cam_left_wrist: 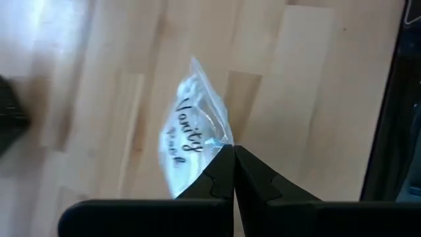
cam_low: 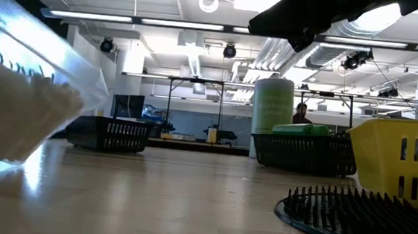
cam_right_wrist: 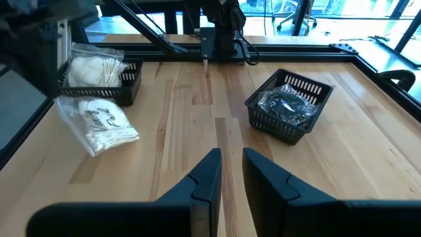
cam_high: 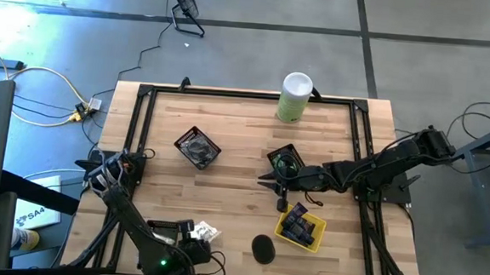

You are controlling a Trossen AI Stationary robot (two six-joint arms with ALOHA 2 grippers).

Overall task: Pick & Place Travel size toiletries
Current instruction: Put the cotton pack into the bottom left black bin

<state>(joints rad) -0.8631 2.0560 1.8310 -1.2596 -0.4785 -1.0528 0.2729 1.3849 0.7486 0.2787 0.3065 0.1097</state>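
My left gripper [cam_left_wrist: 233,148] is near the table's near-left edge [cam_high: 195,231], shut on a clear crinkly packet of white items [cam_left_wrist: 187,141], printed "Vanity Pack". The same packet shows in the right wrist view [cam_right_wrist: 99,125] and the low view [cam_low: 15,109]. My right gripper [cam_right_wrist: 231,155] hovers over mid-table [cam_high: 263,183], slightly open and holding nothing, beside a black basket of green bottles [cam_high: 286,163]. Navy tubes lie in a yellow basket [cam_high: 301,226]. A black round disc [cam_high: 262,248] lies flat on the table. My left gripper pinches the packet between its two fingertips at a corner of its edge [cam_left_wrist: 223,139], coming from above. The packet hangs tilted below the fingers [cam_right_wrist: 99,125]. Whether its lower end [cam_low: 4,157] touches the table, I cannot tell.
A black basket holding wrapped dark items [cam_high: 197,147] stands left of centre. Another black basket with white packets [cam_right_wrist: 99,79] sits left of the held packet. The tall white-and-green canister [cam_high: 295,96] stands at the far edge. A black frame [cam_high: 140,114] borders the table. A person [cam_low: 300,113] is in the room beyond.
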